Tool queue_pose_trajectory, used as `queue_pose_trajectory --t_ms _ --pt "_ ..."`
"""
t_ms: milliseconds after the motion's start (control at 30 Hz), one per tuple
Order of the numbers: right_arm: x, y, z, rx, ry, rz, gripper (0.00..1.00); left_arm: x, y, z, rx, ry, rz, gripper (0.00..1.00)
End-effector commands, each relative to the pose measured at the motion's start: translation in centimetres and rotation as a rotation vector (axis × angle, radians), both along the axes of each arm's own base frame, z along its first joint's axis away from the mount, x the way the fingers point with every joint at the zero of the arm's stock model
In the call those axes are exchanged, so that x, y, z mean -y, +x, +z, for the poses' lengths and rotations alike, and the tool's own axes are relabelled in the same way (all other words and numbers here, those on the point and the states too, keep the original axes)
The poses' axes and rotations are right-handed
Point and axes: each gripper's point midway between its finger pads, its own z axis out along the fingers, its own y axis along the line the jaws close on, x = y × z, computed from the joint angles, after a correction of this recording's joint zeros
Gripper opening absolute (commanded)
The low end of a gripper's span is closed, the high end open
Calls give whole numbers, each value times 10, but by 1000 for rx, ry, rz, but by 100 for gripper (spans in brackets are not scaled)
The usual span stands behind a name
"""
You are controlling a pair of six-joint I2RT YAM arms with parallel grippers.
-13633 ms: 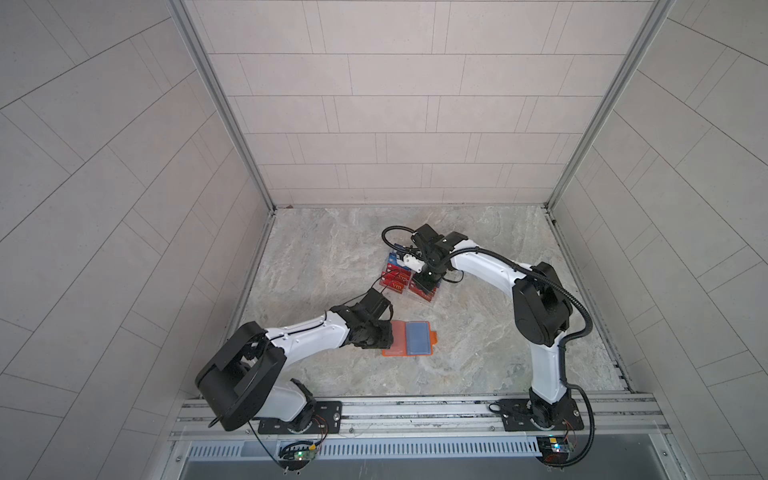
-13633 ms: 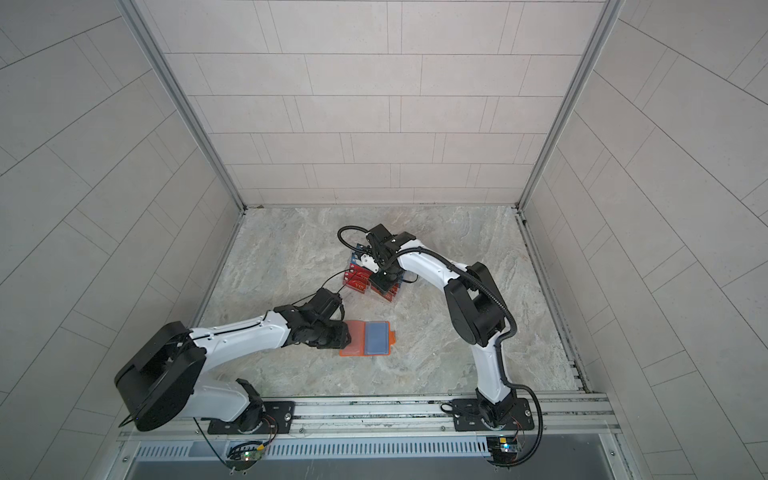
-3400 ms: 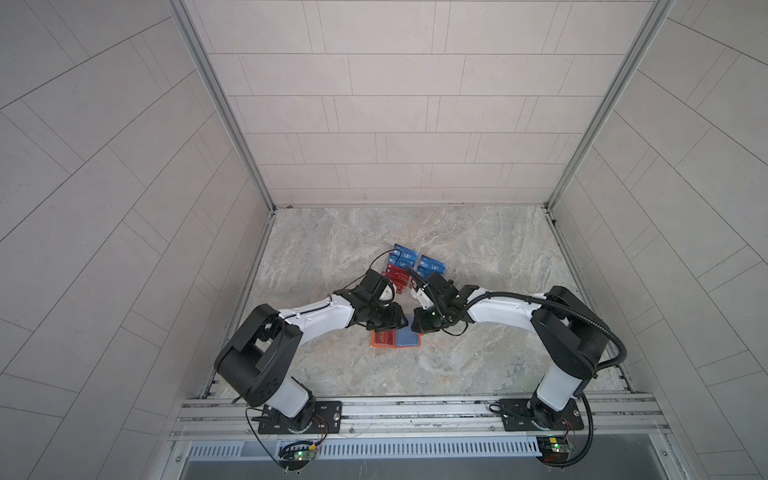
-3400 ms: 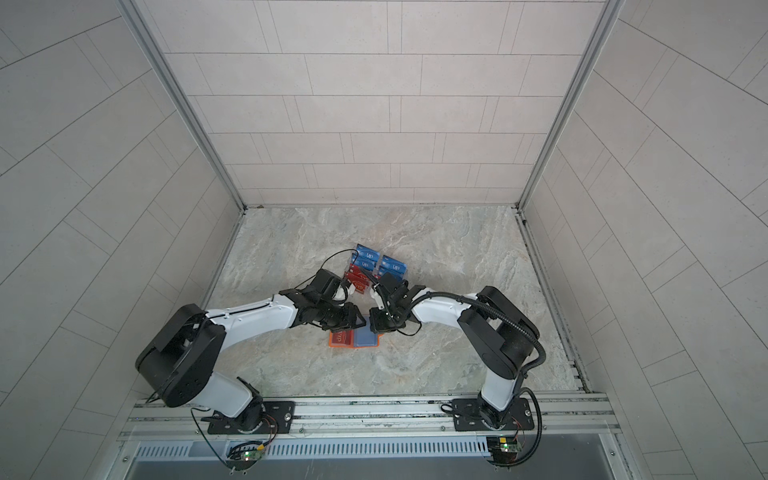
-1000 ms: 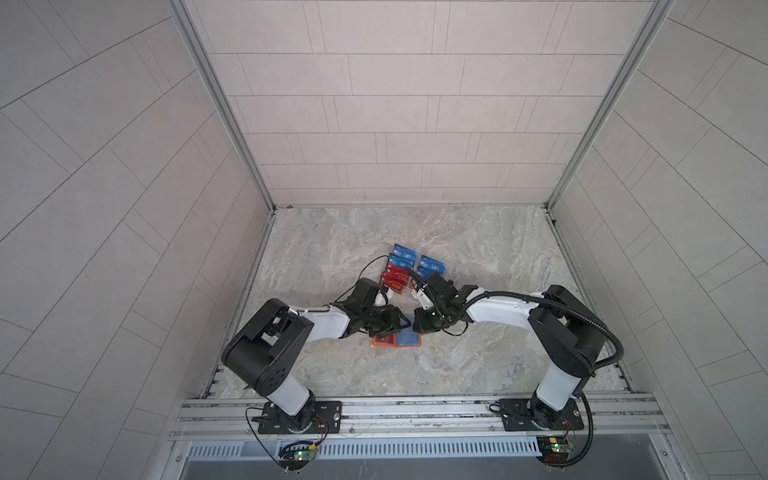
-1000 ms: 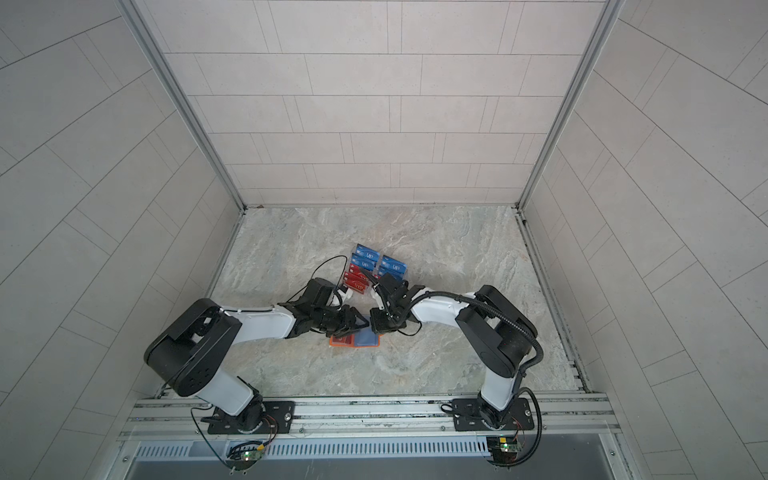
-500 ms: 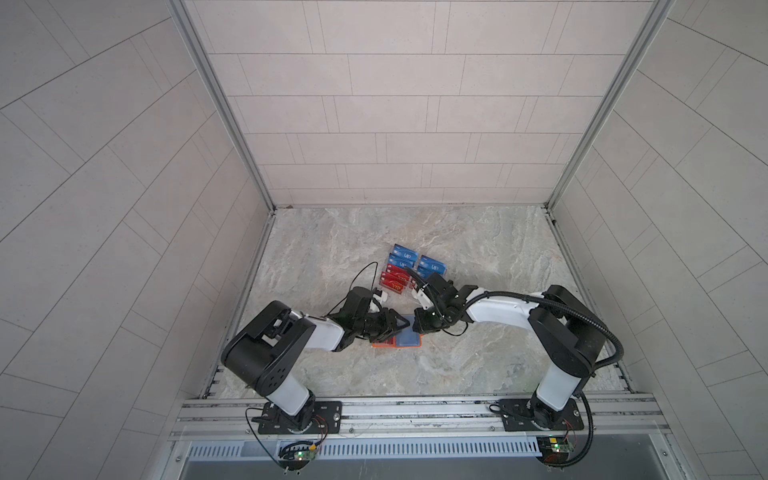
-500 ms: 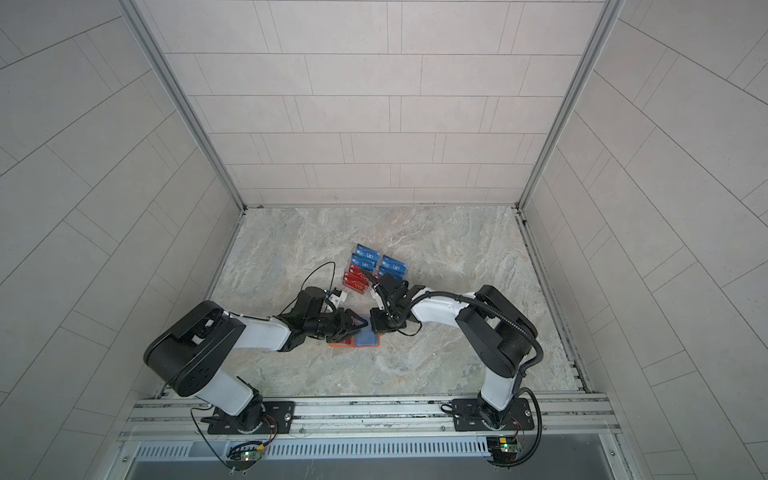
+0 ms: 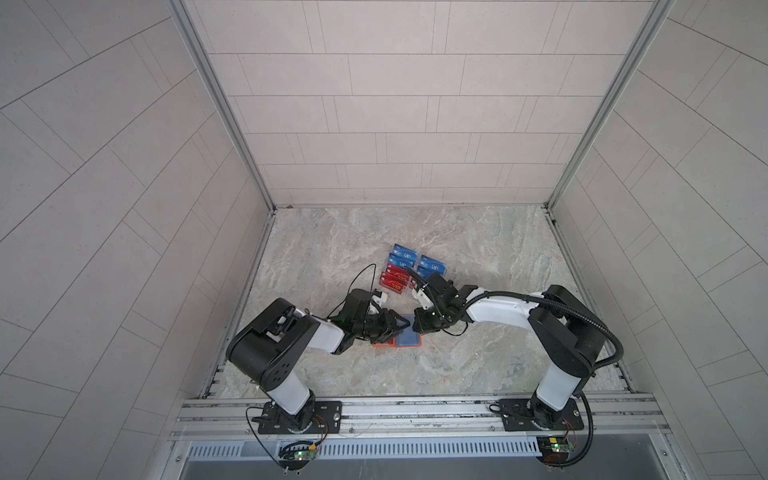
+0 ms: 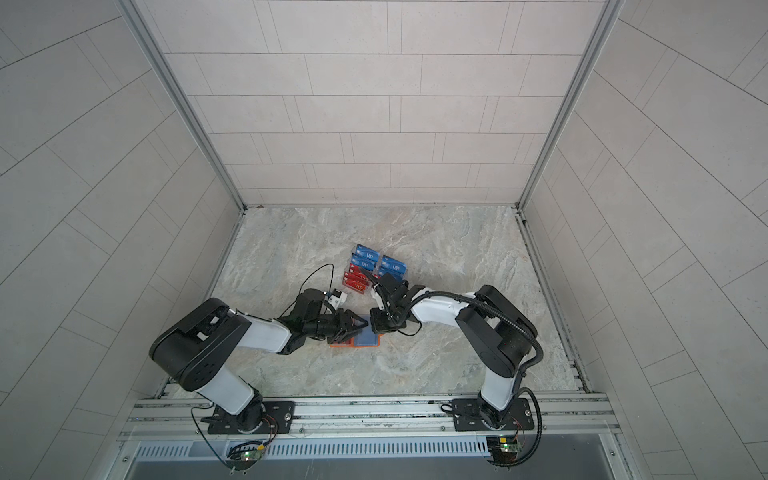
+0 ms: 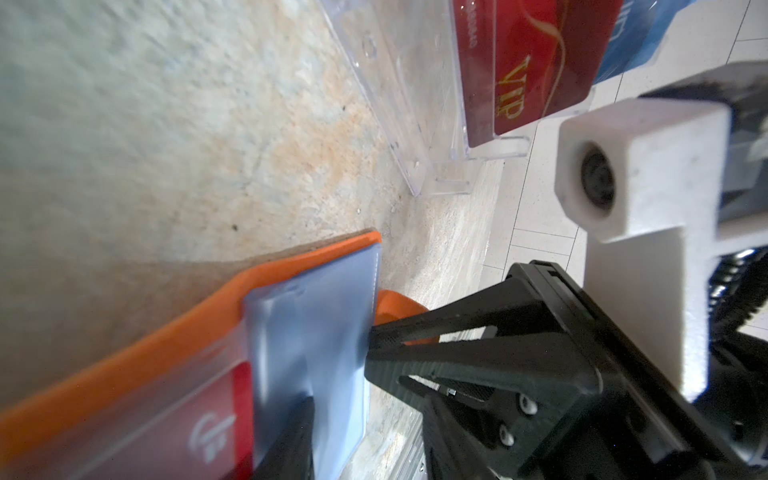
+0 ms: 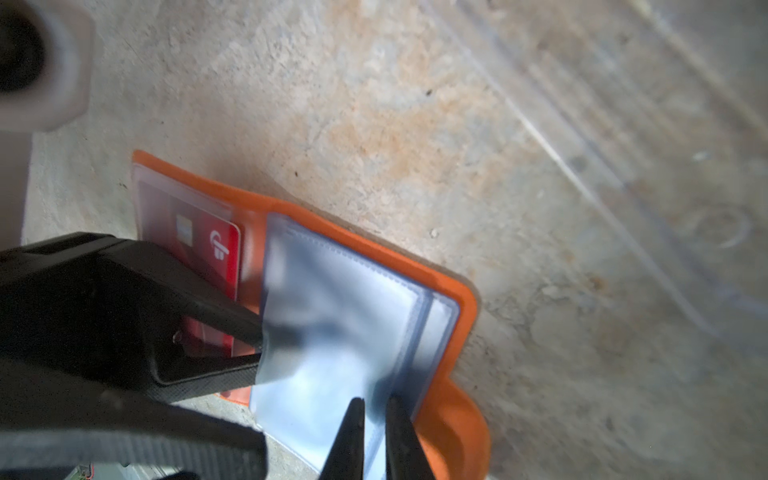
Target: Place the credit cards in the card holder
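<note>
Right gripper (image 11: 369, 347): jaws are sitting all but closed, pinching one edge of a clear sleeve leaf (image 12: 332, 316) and holding it raised off the stack. The leaf is blurring, so you can't tell whether a card is in that pinch too.

Left gripper (image 12: 259, 348): jaws are standing part open, with the tips meeting the leaf's edge on the spine side. One finger is showing through the plastic from beneath. It isn't clamping anything you can confirm.

Card holder (image 12: 467, 324) is lying open on the marble table (image 12: 374, 104), between the two grippers and nearer the arm bases than the racks. A seated red card (image 12: 224, 249) is already resting in the pocket on the left arm's side.

You're likely working a pocket mouth open.
- Keep the lift low, or the booklet may start peeling off the table.
- Use the left finger as a wedge under the leaf.
- Avoid closing on both pocket walls, which would be sealing the slot.
- Feed a card flat and square to the seams, because thin plastic is probably buckling under an angled push.

Writing:
- The seated card is showing a white emblem and a pale chip patch, with no legible words.
- Farther back, in the acrylic rack (image 11: 494, 151), the racked red card (image 11: 540, 62) is reading "VIP" in gold. The small print along its side is too blurred to read.
- In a top view, the blue cards (image 9: 405, 252) are reading "VIP" in white.
</note>
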Motion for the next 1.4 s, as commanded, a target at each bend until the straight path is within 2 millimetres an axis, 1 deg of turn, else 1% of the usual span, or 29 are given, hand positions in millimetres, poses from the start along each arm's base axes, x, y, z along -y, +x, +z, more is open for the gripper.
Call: queue_pose_trajectory --t_ms 0,133,400,500,567,633,767,1033,1367 --pt "3 -5 -10 -22 -36 -4 15 -2 -3 -6 -13 2 2 43" --pt "2 -4 -6 -12 -27 -1 15 -2 -2 -9 -21 3 6 38" --pt "2 -2 11 23 1 -6 15 -5 1 -16 -24 61 -1 23" --pt "3 -3 15 35 7 -9 15 -8 1 -22 -31 99 -9 12" --pt "4 -3 17 40 10 -9 15 -8 1 -21 -29 91 -10 5" --pt "4 -3 19 43 16 -15 15 -8 2 -19 -23 85 -13 1" --pt "3 -2 19 33 42 -29 15 -9 2 -12 -1 80 -17 1" --pt "11 -3 12 17 38 -39 15 -7 -4 0 32 42 -56 1" --pt "4 -4 10 -3 62 -14 15 -5 -9 0 29 27 -80 2"
